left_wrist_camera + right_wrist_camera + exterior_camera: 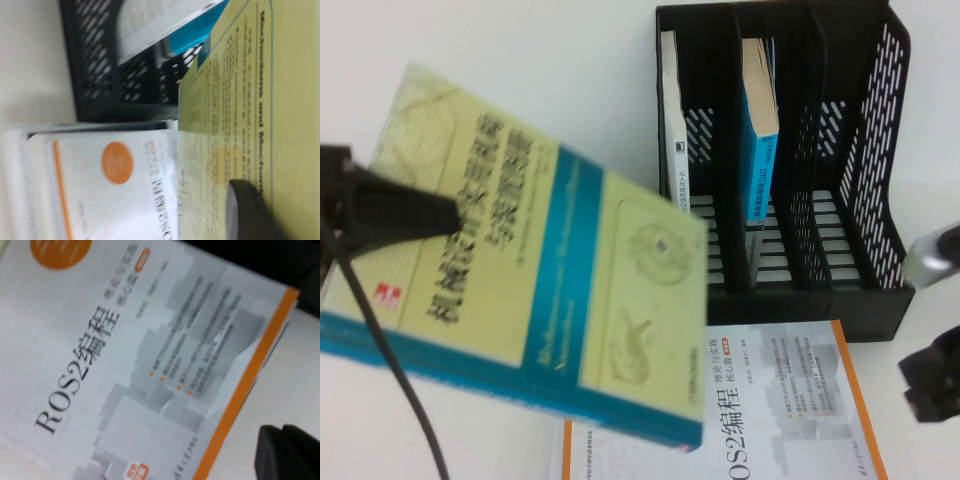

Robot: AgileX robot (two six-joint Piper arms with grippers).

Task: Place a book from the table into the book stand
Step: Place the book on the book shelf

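Glossy paper-covered book [550,270], black perforated plastic book stand [880,150], smooth matt white table [520,50]

The white table [570,60] carries the black book stand [880,290] at its far right. A white orange-edged book [790,410] lies flat just before the stand.

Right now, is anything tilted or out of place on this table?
Yes. The yellow-green book hangs tilted above the table, shut in the left gripper, not yet in the book stand. The right gripper moves beside the white book.
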